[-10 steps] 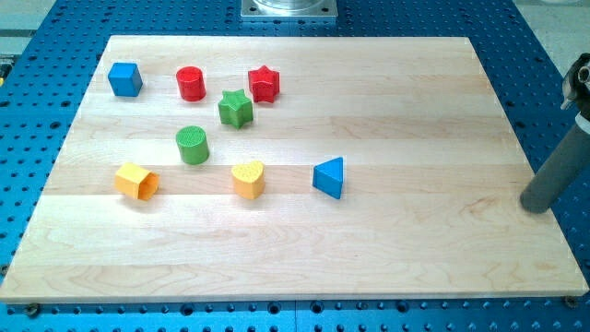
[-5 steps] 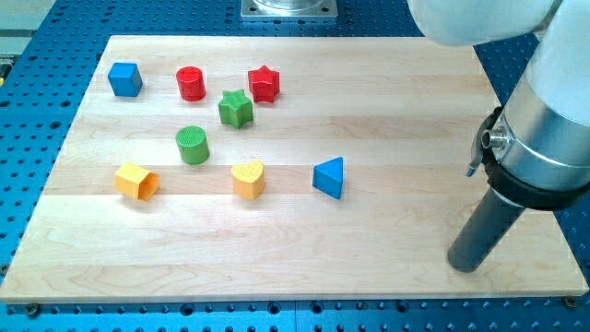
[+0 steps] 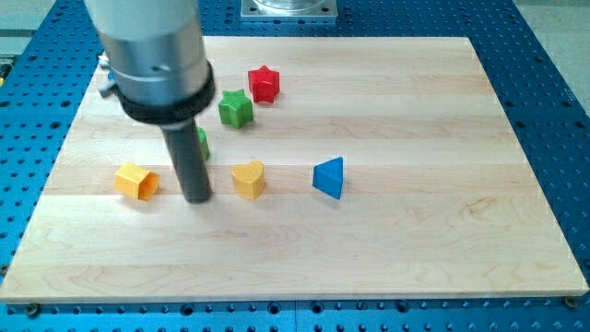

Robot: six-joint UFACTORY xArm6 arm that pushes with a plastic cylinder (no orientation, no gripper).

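My tip (image 3: 197,197) rests on the wooden board between the yellow hexagonal block (image 3: 136,181) on its left and the yellow heart block (image 3: 248,179) on its right, a short gap from each. The rod rises across the green cylinder (image 3: 202,143), of which only a sliver shows at the rod's right edge. A blue triangle (image 3: 329,177) lies right of the heart. Farther up are a green star (image 3: 235,108) and a red star (image 3: 264,83). The arm's body hides the upper left of the board.
The wooden board (image 3: 415,138) sits on a blue perforated table (image 3: 553,83). A metal mount (image 3: 289,8) shows at the view's top centre.
The rod has swept from the board's right side far to the left, now standing between the two yellow blocks. The arm now covers the blue cube and red cylinder. No block has visibly moved.
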